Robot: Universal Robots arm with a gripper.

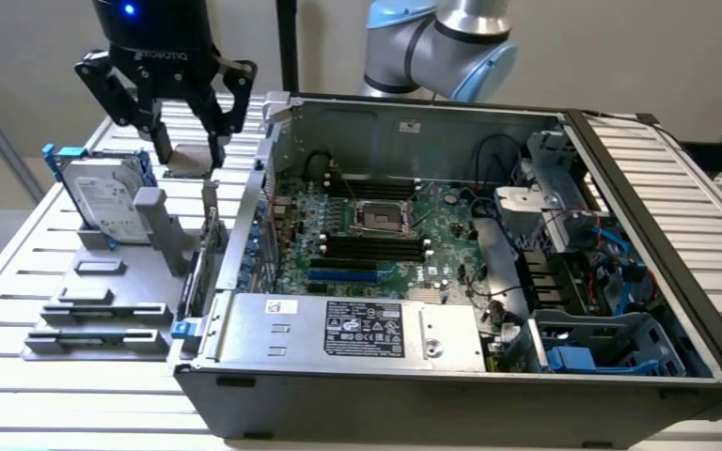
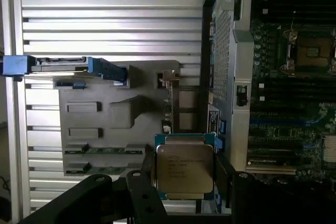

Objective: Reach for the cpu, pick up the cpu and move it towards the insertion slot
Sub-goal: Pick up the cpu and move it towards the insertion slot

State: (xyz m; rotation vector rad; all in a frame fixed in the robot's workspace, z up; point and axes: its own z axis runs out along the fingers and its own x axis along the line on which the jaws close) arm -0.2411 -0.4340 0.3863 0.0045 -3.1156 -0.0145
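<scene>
My gripper point(image 1: 189, 150) hangs above the slatted table, to the exterior view's left of the open computer case, and is shut on the cpu point(image 1: 191, 158). The chip shows as a small pale tan square between the black fingers. In the wrist view the cpu point(image 2: 185, 169) shows its silvery printed top with a thin border, and my gripper point(image 2: 185, 183) clamps it from both sides. The insertion slot point(image 1: 380, 218) is a square metal-framed socket with a dark centre on the green board inside the case. It lies well away from the chip, and the wrist view shows the insertion slot point(image 2: 311, 51) too.
A grey fixture point(image 1: 98, 310) below the gripper carries a silver hard drive with blue rails point(image 1: 104, 197) and memory sticks. The case wall point(image 1: 260, 178) stands between the gripper and the board. Long black memory slots point(image 1: 368, 249) flank the socket, and a power supply point(image 1: 349, 329) sits at the case front.
</scene>
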